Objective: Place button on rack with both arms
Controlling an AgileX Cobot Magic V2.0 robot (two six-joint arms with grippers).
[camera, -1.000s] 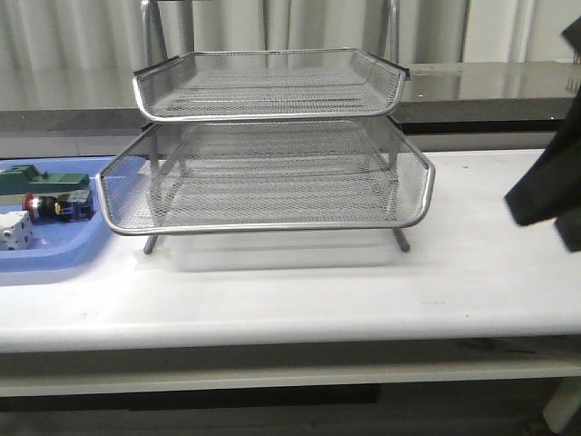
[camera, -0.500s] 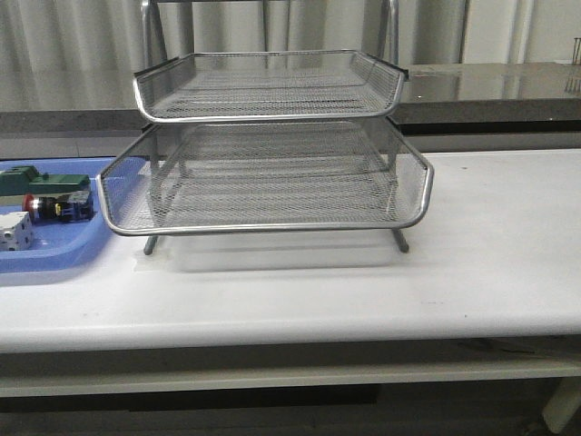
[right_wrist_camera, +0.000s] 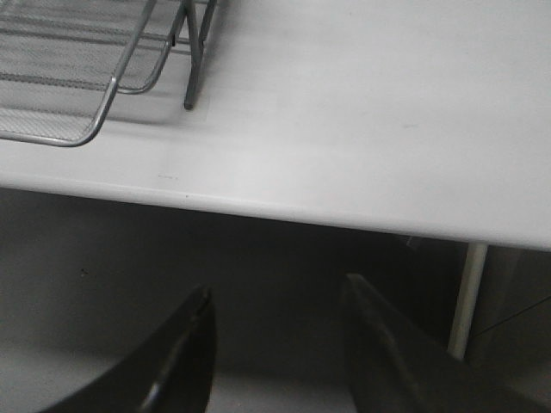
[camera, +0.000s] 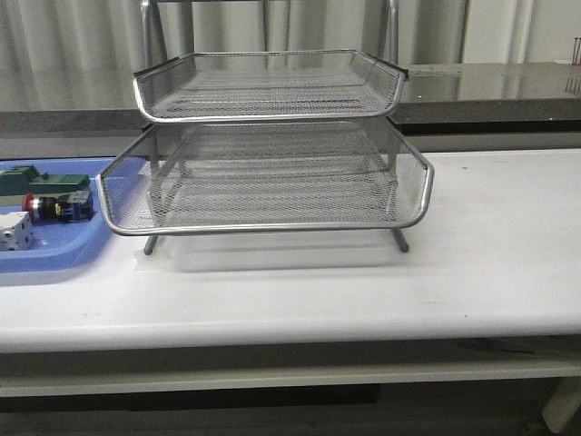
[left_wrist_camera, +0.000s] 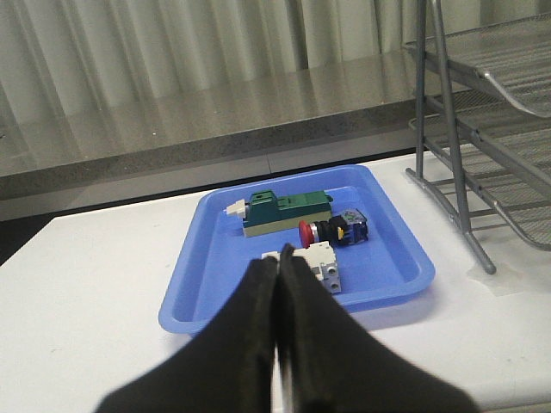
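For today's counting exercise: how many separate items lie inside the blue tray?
3 in the blue tray: the green block at the far side, the button just in front of it, and the white cube nearest the left gripper. Nothing seems hidden.

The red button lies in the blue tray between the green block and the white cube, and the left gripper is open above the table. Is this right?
Not quite. In the left wrist view the left gripper is shut, its fingers pressed together. The rest holds: the button lies in the blue tray between the green block and the white cube.
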